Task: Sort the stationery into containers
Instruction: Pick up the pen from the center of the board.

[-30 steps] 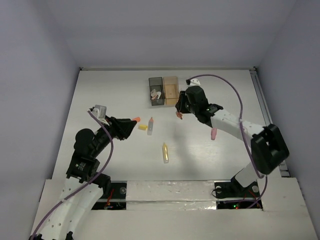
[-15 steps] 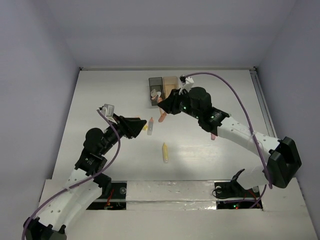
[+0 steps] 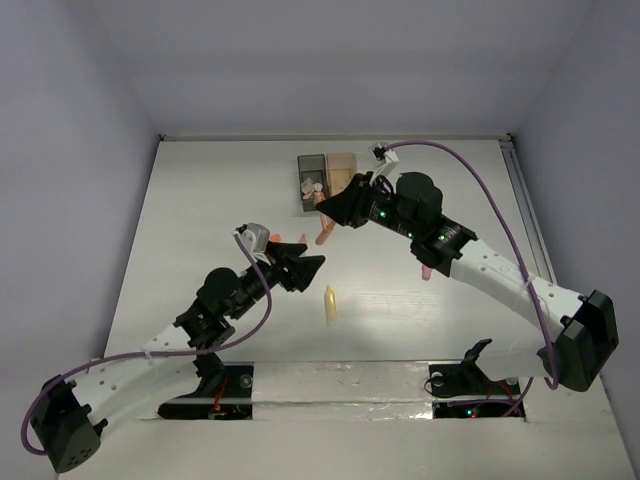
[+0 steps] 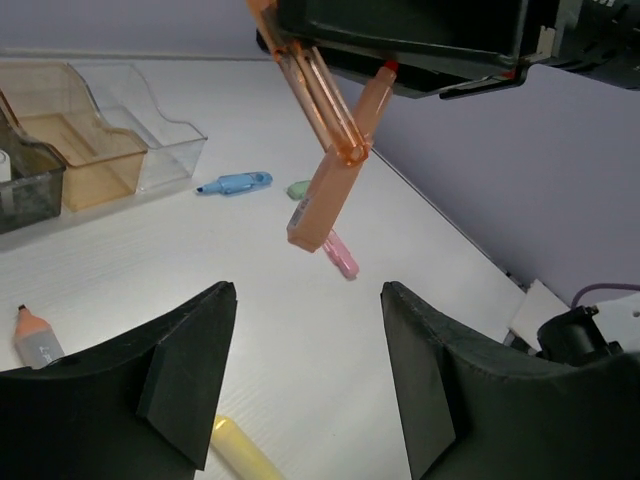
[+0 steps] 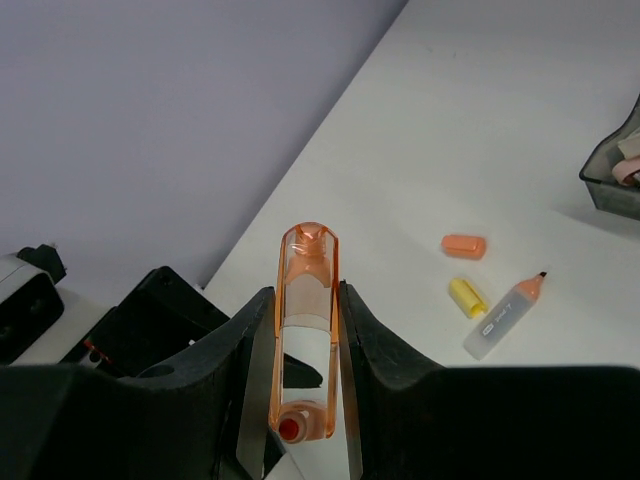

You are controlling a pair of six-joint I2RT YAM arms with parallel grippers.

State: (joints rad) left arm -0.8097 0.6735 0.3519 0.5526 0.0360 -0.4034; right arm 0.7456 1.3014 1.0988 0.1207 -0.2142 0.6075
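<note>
My right gripper is shut on an orange marker and holds it in the air just in front of the containers. The dark grey bin holds a few small pieces. The orange bin and the clear bin stand beside it. My left gripper is open with nothing between its fingers, well above the table. A yellow marker lies on the table.
A pink marker, a blue marker and a mint green one lie on the table's right part. An orange eraser, a yellow eraser and a grey marker with an orange tip lie left of the bins.
My left arm has moved to the right, toward the middle, its jaws opening wider. My right arm has swung left with the orange marker still held.
</note>
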